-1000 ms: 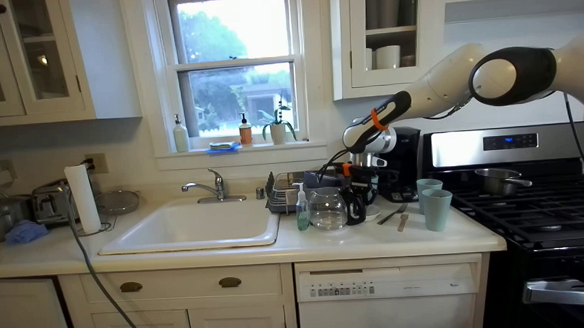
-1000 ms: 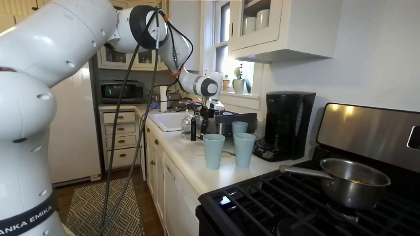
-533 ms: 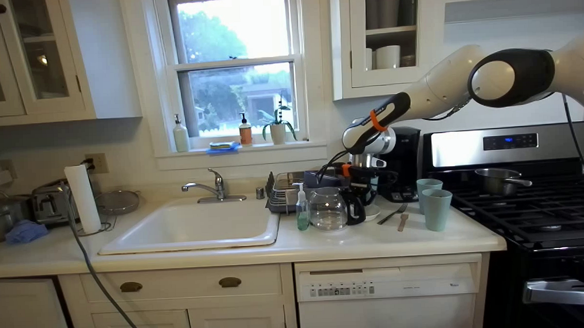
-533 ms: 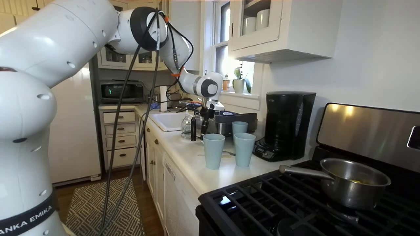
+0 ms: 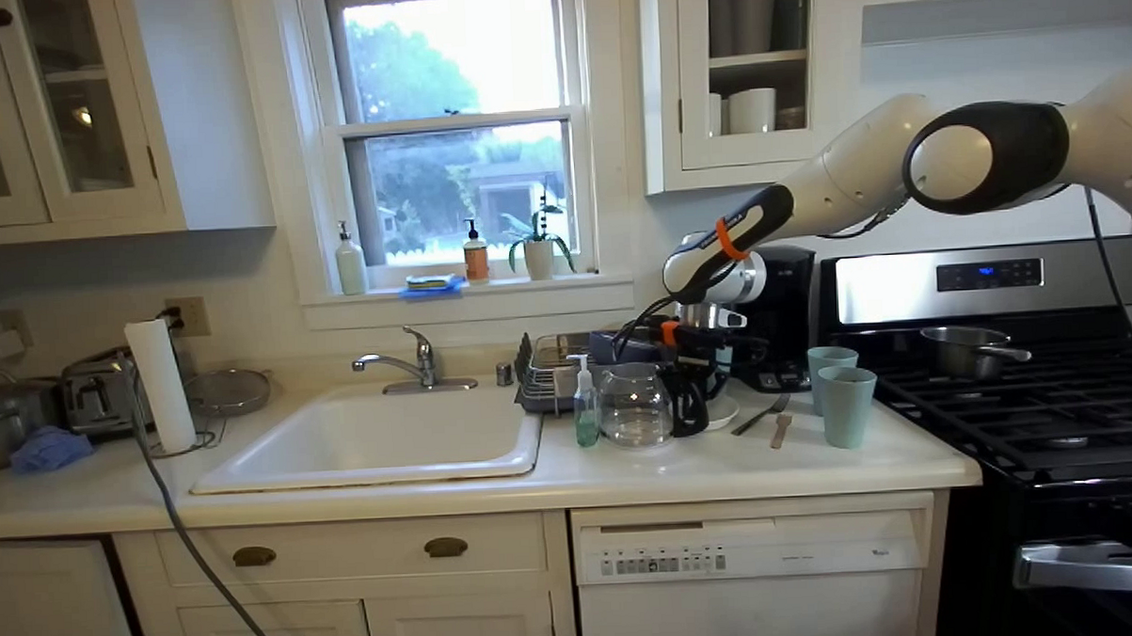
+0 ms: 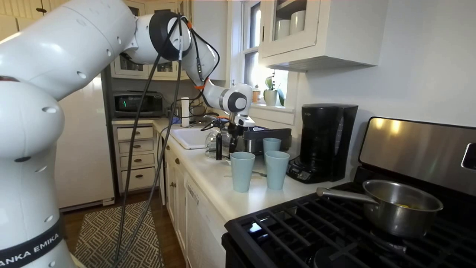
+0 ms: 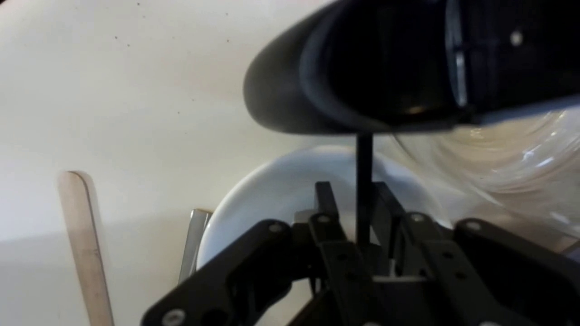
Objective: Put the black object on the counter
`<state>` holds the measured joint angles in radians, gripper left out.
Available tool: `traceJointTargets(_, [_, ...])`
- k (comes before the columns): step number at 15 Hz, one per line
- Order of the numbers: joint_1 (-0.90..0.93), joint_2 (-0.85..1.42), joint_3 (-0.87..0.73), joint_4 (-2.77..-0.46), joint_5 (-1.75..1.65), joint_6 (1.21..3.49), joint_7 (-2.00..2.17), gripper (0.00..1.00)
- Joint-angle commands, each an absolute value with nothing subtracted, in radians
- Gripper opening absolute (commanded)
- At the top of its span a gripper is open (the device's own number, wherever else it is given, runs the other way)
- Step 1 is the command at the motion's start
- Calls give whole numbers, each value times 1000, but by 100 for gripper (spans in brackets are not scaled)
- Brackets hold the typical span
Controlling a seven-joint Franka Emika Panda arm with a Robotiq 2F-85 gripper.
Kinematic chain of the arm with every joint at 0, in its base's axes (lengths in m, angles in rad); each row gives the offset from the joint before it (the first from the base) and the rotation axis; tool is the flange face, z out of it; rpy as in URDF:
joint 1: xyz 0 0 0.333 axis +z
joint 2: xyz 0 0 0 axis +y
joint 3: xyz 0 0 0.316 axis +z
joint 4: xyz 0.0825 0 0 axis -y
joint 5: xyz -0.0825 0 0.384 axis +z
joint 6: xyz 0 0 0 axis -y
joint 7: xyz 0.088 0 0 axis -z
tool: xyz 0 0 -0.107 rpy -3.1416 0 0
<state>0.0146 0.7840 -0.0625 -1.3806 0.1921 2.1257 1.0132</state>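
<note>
A slim black object (image 7: 364,181) runs down the middle of the wrist view, across a white dish (image 7: 267,199), between the fingers (image 7: 327,199) of the hand (image 7: 355,199). The hand is parted partway and grips nothing: pale dish shows between the object and the finger at left. The frame is blurred there, so whether the object touches the finger at right, or rests in the dish, cannot be told.

To take it well, the hand should ease rightward in that frame until the object is centred, then close gently. The carafe handle (image 7: 385,68), at upper right, covers the object's far end, so the object would be best drawn toward the lower left before being raised and laid on the table (image 7: 127,127).

Against a second ago, the arm (image 6: 81,48) sits slightly lower in both exterior views: its black-ringed joint (image 6: 158,35), in the upper part of each frame, has dropped, and the wrist end (image 6: 238,100) with it. The light-blue cups (image 6: 242,172) have not moved.
</note>
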Motion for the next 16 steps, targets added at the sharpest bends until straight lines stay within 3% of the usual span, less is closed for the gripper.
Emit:
traceJointTargets(1, [15, 815, -67, -1346, 198, 2139, 1009, 19])
traceJointTargets(2, [15, 816, -68, -1347, 197, 2140, 1008, 10])
traceJointTargets(3, [14, 817, -69, -1347, 197, 2140, 1008, 13])
traceJointTargets(5, [12, 817, -70, -1347, 197, 2140, 1008, 9])
traceJointTargets(15, [-16, 802, -70, -1344, 211, 2132, 998, 10])
traceJointTargets(16, [-18, 804, -68, -1345, 212, 2134, 997, 16])
